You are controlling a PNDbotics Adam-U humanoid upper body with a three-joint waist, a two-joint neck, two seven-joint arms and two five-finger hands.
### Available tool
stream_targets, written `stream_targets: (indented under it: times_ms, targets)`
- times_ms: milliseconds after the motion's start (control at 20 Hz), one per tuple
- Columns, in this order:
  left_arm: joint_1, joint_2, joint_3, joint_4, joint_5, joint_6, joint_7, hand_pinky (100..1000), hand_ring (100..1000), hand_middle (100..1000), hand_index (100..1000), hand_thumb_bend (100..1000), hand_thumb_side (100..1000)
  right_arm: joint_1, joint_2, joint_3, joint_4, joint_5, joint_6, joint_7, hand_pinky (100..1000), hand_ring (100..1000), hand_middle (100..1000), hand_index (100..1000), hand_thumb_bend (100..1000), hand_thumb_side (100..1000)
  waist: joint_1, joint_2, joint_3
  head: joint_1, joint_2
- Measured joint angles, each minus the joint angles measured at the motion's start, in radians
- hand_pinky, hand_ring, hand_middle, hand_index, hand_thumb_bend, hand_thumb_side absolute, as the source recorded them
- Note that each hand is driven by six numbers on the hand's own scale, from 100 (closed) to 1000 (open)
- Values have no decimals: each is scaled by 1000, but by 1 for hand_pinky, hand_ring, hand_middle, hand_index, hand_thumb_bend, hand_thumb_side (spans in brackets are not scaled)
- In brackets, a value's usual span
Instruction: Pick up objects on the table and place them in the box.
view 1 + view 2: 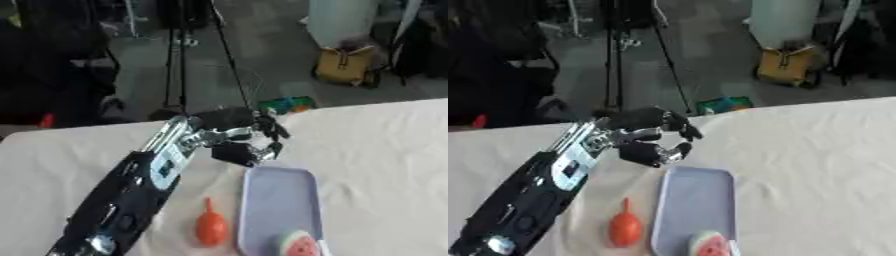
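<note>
My left arm reaches in from the lower left across the white tablecloth (385, 150). Its hand (229, 137) hovers just beyond the far end of a shallow lavender box (276, 200). The fingers are bent and relaxed, apart from the thumb, with nothing between them. A slice of watermelon (297, 245) lies in the box's near end. Left of the box, an orange bulb-shaped thing with a thin neck (211, 226) rests on the cloth, close to my forearm. My right hand shows in neither view.
The table's far edge runs just behind the hand. Beyond it on the floor are a tripod (179, 60), a yellow bag (343, 65) and a green and blue thing (287, 104). Bare cloth spreads to the right of the box.
</note>
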Motion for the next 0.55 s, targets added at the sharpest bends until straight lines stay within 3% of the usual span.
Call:
stream_targets:
  times_ms: [400, 550]
  targets:
    - [1, 18, 34, -143, 57, 24, 32, 882, 780, 703, 887, 100, 1000, 5, 0, 0, 0, -9, -4, -4, 831, 846, 760, 833, 100, 837, -11, -4, 9, -10, 0]
    - [33, 48, 54, -250, 106, 48, 43, 878, 772, 691, 882, 100, 1000, 13, 0, -1, 0, -9, -7, -8, 831, 846, 760, 832, 100, 835, -13, -10, 21, -19, 1]
